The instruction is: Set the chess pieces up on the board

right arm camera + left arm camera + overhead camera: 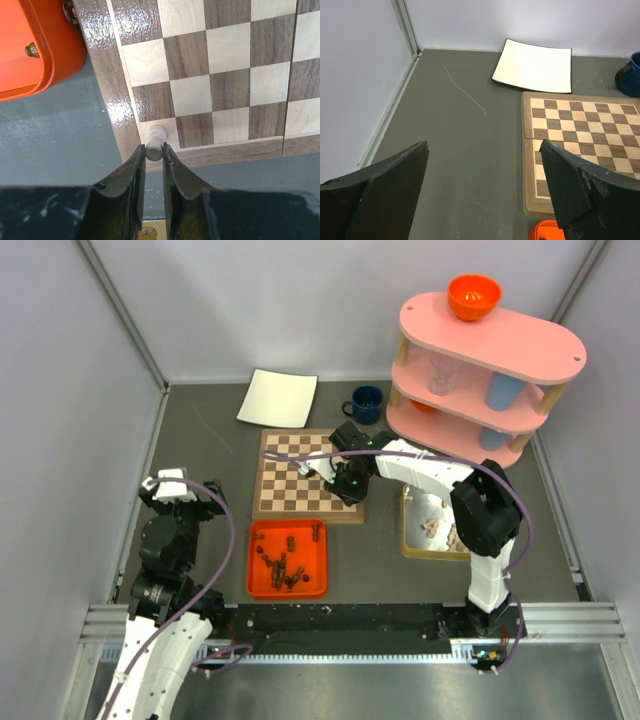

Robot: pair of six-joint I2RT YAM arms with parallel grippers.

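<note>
The board (300, 480) lies mid-table with its squares bare in the top view. My right gripper (154, 148) is shut on a pale chess piece (155, 142), which stands upright on the cream corner square of the board (225, 75) beside its rim. The fingers press on the piece's head from both sides. From above, the right gripper (340, 480) hangs over the board's right edge. Dark pieces (280, 565) lie in an orange tray (252, 560), and pale ones (432, 528) in a beige tray (405, 530). My left gripper (484, 145) is open and holds nothing, over bare table left of the board (580, 130).
A white sheet (278, 398) and a blue mug (366, 403) sit behind the board. A pink three-tier shelf (490, 360) with an orange bowl (473, 295) on top stands at the back right. Walls close in the left, back and right sides.
</note>
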